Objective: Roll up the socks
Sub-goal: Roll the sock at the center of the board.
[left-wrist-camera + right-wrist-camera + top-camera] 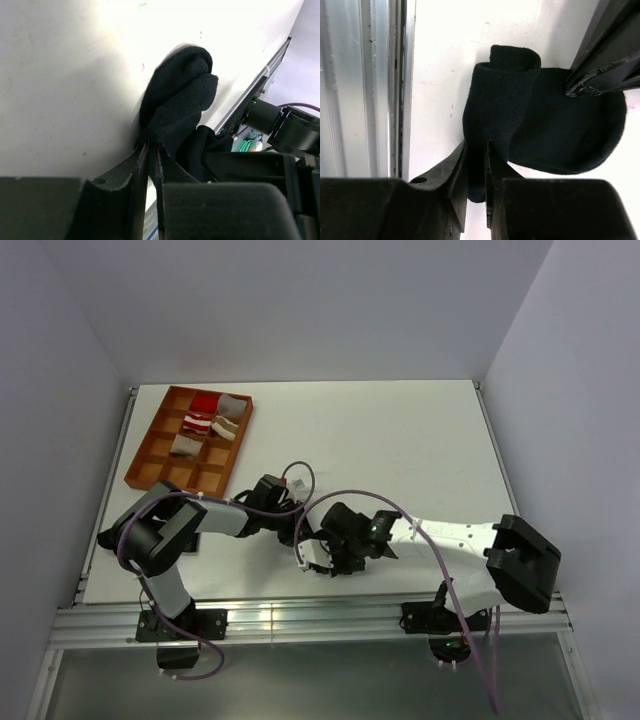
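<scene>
A black sock [560, 130] lies on the white table near its front edge, with one end folded up into a loop [507, 75]. My right gripper [476, 145] is shut on the folded part, and dark fabric fills the gap between its fingers. In the left wrist view the same black sock [180, 95] is bunched, and my left gripper [151, 146] is closed to a narrow slit, pinching its near edge. The left fingers [600, 75] also press on the sock's flat part. From above, the left gripper [293, 530] and right gripper [318, 558] meet tip to tip and hide the sock.
A brown compartment tray [140, 465] stands at the back left, holding red-and-white striped bundles [205, 405] and grey and beige ones. The aluminium rail [360, 100] of the table's front edge runs just beside the sock. Purple cables [340, 495] loop over both arms.
</scene>
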Robot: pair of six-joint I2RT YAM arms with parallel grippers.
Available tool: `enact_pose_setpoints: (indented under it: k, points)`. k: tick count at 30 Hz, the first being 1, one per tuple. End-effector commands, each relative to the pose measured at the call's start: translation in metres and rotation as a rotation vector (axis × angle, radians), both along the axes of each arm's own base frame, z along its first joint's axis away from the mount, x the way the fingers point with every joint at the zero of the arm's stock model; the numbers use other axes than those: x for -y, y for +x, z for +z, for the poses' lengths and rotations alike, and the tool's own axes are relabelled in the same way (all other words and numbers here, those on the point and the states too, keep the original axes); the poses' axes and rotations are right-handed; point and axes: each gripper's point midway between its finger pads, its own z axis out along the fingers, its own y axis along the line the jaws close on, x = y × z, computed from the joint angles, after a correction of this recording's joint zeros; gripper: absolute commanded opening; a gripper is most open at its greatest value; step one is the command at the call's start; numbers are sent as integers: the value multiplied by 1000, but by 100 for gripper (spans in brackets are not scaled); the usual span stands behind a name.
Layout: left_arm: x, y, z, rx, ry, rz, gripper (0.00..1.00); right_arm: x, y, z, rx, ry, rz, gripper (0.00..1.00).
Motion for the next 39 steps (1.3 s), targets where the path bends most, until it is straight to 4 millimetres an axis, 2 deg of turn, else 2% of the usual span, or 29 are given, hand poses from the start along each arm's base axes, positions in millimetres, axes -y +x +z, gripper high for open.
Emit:
enact_pose_setpoints:
  k: [1,4,5,7,8,9,16,20,27,31,33,34,35,37,39]
  points:
    - [-5,14,-14,33,56,42,15,3,-1,10,-151,-6,-5,13]
    - [-5,13,-13,37,44,50,14,6,6,4,-249,-21,-34,13]
    - [-6,13,-12,41,45,54,14,7,15,7,-273,-17,-64,13]
    - [-7,13,-13,42,45,57,14,11,16,-2,-346,-57,-79,13]
    - [-8,14,-14,51,55,65,13,14,21,3,-375,-69,-84,13]
    - [-10,14,-15,54,62,68,13,14,17,-2,-438,-88,-83,13]
    - [-13,20,-16,100,72,98,13,15,13,1,-680,-160,-83,13]
    - [-11,23,-10,181,64,83,18,17,24,-17,-658,-204,-156,13]
    - [-18,25,-1,298,75,75,29,16,36,-34,-653,-245,-248,14]
    - [-20,24,5,335,36,101,32,14,36,-36,-685,-254,-267,14]
    - [-25,18,5,344,16,109,34,14,38,-37,-695,-257,-273,14]
    - [-22,22,17,392,-26,117,34,13,39,-36,-698,-257,-276,14]
    - [-28,16,13,400,-23,122,34,13,39,-37,-707,-263,-281,14]
    - [-32,17,25,447,-52,143,36,11,42,-35,-717,-262,-288,14]
    - [-40,15,25,478,-46,164,37,10,48,-37,-717,-267,-306,14]
